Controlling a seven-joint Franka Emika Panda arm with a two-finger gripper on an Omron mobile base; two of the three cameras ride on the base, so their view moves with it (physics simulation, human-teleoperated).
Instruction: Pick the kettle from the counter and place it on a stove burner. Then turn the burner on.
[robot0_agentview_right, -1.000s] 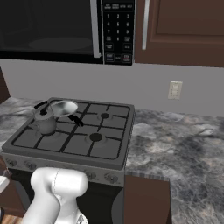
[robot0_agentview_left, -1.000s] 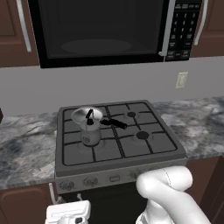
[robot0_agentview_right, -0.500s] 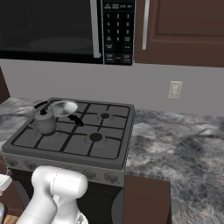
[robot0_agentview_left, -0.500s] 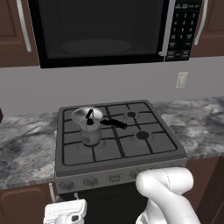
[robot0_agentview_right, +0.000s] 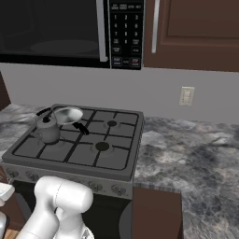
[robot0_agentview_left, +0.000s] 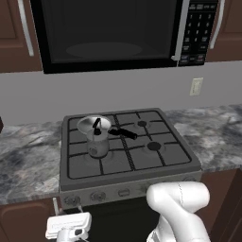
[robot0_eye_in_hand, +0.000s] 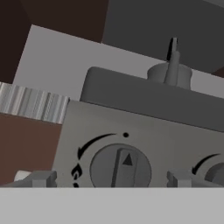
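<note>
While pincer (robot0_eye_in_hand: 109, 178) gapes before stove knob (robot0_eye_in_hand: 120, 166), kettle (robot0_agentview_left: 98, 140) hides burner; fingertips (robot0_eye_in_hand: 41, 178) in view.

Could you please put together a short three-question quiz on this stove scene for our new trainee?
1. True or false: the kettle stands on the stove, not on the counter.
2. What lies just behind the kettle? A) a silver pan B) a cutting board C) a mug
3. Fill in: in the hand view, the open gripper faces a stove ____.

Key:
1. True.
2. A.
3. knob; its marker points up toward the dot and the fingers stand either side, not touching it.
</note>
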